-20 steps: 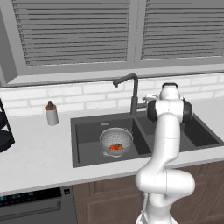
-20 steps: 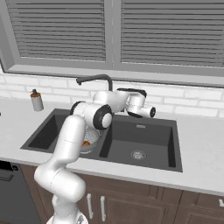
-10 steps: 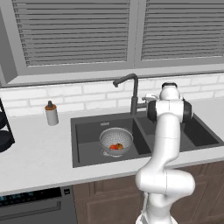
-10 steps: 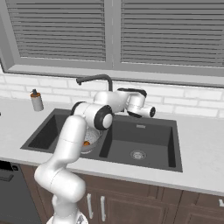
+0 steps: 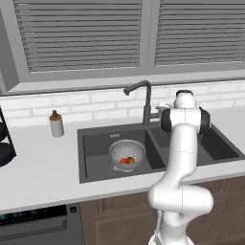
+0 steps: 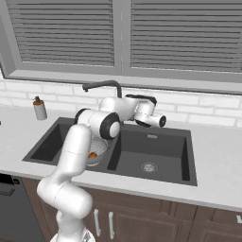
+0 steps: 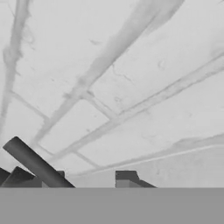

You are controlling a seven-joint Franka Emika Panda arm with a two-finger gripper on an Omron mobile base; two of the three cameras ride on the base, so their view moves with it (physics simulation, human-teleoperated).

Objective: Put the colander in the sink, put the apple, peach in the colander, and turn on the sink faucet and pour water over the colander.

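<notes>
Even, soft, diffuse lighting was rendered throughout; no glare was seen. The hand view was washed pale, with blurred streaks toward its top.

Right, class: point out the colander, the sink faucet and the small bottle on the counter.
colander (image 5: 127, 150): left base view, on its perforated inner wall.
sink faucet (image 5: 147, 101): left base view, on its upright stem.
small bottle (image 5: 57, 126): left base view, on its pale body.
</notes>
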